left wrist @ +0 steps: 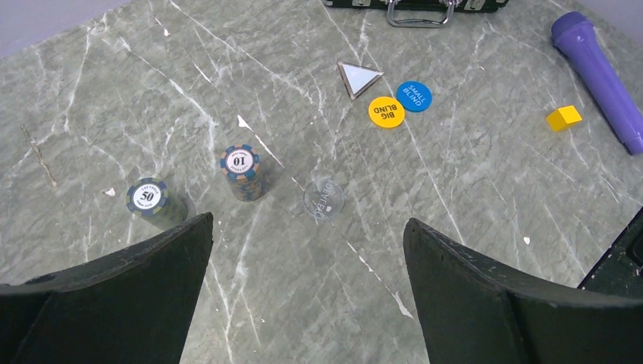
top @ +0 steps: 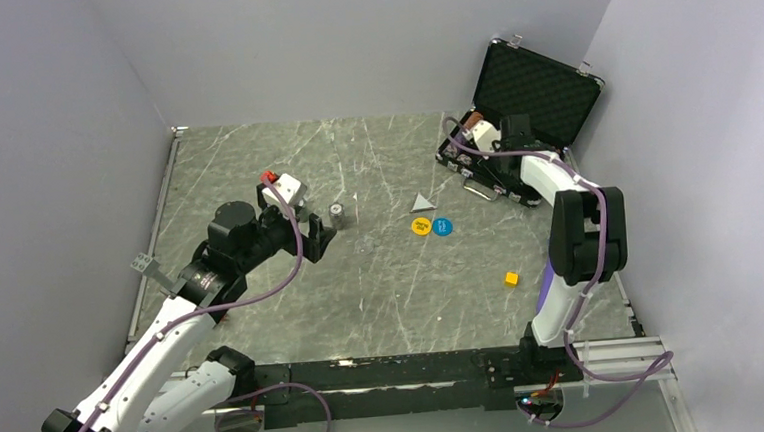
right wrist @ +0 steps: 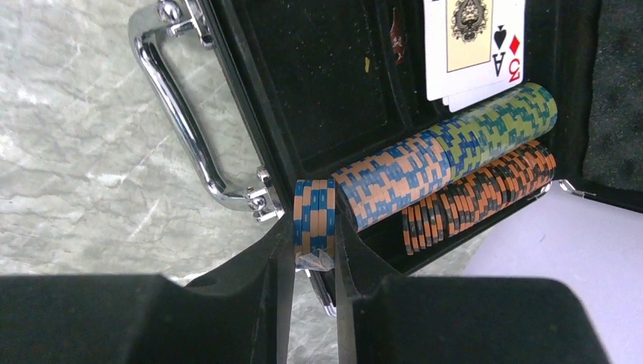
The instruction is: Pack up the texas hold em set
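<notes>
- The right pincer [right wrist: 315, 236] is clenched on a small stack of chips [right wrist: 313, 206], orange and blue, gripped by its flat faces between the two fingers.
- That stack sits low in the middle of the right wrist view, at the near end of the chip rows [right wrist: 455, 144] and just beside the first orange and blue chips there; I cannot tell if they touch.
- The rows lie side by side in the briefcase [top: 541, 88], with cards [right wrist: 474, 45] face up above them at the top right of that view.
- The chrome handle [right wrist: 178, 114] curves down the left side, over the counter [right wrist: 68, 152].
- In the top view the briefcase stands open at the upper right, lid raised.
- The left pincer [left wrist: 307, 227] is released, its fingers spread wide and holding nothing, above the counter.
- Ahead of it, left of centre in the left wrist view, stand a stack marked 10 [left wrist: 241, 173] and a stack marked 50 [left wrist: 149, 200], near each other but apart.
- A clear disc [left wrist: 324, 199] lies flat just right of the stack marked 10.
- Higher up, a yellow disc [left wrist: 387, 111] and a blue disc [left wrist: 414, 95] touch edge to edge, with a triangle [left wrist: 358, 76] just beside them.
- At the right edge lie a yellow cube [left wrist: 564, 117] and a purple stick [left wrist: 599, 76].
</notes>
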Available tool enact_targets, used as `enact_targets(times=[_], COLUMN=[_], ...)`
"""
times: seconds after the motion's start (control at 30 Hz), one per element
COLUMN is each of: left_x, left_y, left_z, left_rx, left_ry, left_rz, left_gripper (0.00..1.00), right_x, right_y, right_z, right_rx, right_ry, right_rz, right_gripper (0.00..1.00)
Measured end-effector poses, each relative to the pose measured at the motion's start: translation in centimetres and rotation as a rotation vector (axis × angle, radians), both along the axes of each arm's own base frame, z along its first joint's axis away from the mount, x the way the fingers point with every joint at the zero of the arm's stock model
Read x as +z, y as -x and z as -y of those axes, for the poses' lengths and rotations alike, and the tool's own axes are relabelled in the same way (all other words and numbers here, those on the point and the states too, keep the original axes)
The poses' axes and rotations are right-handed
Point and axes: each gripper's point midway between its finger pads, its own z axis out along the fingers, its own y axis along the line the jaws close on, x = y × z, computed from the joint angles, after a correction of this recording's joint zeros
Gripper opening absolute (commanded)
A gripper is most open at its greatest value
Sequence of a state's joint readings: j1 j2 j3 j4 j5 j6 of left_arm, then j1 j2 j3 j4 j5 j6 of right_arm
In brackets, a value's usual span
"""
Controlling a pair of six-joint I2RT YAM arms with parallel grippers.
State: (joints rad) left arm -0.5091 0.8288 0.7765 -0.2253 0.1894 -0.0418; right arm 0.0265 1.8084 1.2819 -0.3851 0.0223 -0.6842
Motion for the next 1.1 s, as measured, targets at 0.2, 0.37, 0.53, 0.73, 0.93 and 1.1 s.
enact_targets(times=[0.2,0.37,0.53,0.73,0.93,1.1], left_x=[-0.3,-0.5,-0.8,-1.0,-1.2,-1.3], left_y=[0.0,0.0,0.0,-0.1,-0.1,-0.2], left_z=[0.2,0.4,0.5,0.5,0.6,0.7], left_rx=[-0.009,-0.017,-0.022,-0.022,-0.023,-0.026], left_ry=[-0.003,-0.004,-0.007,-0.011,-0.012,-0.012], left_rz=[-0.012,-0.02,-0.027,-0.034,-0.04,-0.047], left_gripper=[0.99,0.99,0.99,0.99,0.99,0.99], right_x=[-0.6,-1.3,-2.1,-2.1,-2.1,-2.1], right_y=[0.2,0.3,0.1,0.0,0.0,0.2], right_z=[0.9,1.7,1.7,1.8,1.8,2.6], right_rx=[0.014,0.013,0.029,0.026,0.02,-0.004], right_ry=[0.067,0.11,0.129,0.152,0.167,0.197], right_rz=[-0.026,-0.048,-0.06,-0.056,-0.05,-0.046], right_gripper=[0.0,0.0,0.0,0.03,0.3,0.4])
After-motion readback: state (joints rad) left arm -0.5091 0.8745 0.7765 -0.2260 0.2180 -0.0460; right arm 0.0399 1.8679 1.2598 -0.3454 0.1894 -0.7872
